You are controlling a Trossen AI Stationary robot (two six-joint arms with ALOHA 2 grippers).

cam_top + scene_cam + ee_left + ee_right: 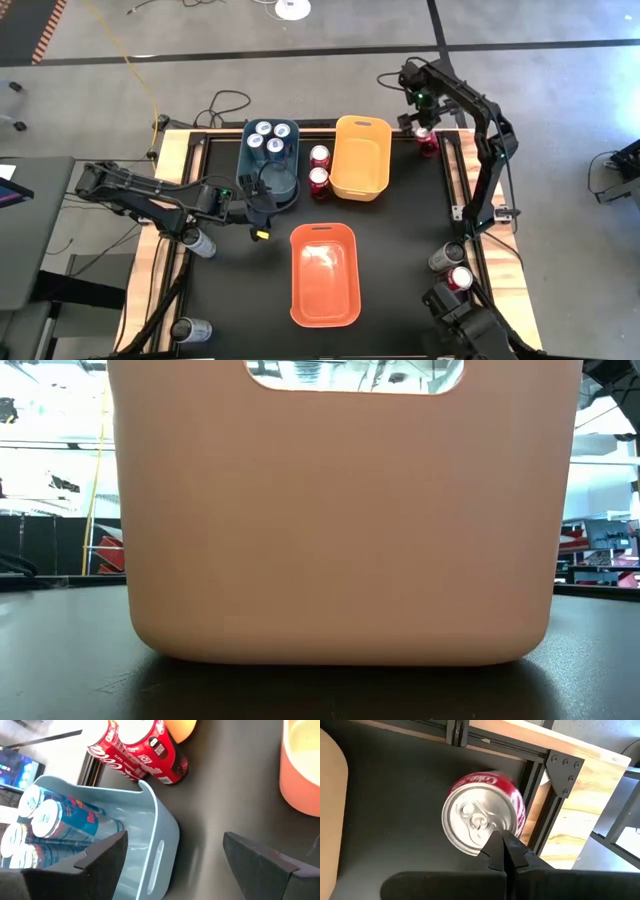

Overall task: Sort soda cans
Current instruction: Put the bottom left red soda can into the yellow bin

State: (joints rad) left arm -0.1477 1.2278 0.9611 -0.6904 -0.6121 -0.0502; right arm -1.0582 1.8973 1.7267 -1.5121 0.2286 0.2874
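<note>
Four blue soda cans (270, 140) stand in the blue bin (283, 188); they also show in the left wrist view (60, 822). Two red cans (319, 168) stand upright between the blue bin and the yellow bin (362, 158). My left gripper (262, 207) is open and empty at the blue bin's near end (160, 835), its gap (172, 860) wide. My right gripper (424, 122) is shut just above a tilted red can (480, 820) at the table's far right corner (428, 143). My right gripper points down, and its shut fingertips (512, 851) stand over the rim of the red can's silver top (487, 847). I cannot tell whether they touch it. The can is tilted on the table.
An orange bin (324, 275) lies at the middle near side and fills the low view (340, 510). Silver cans lie at the left edge (200, 243) and near left corner (190, 328). A silver can (445, 256) and a red can (460, 278) sit near the right rail.
</note>
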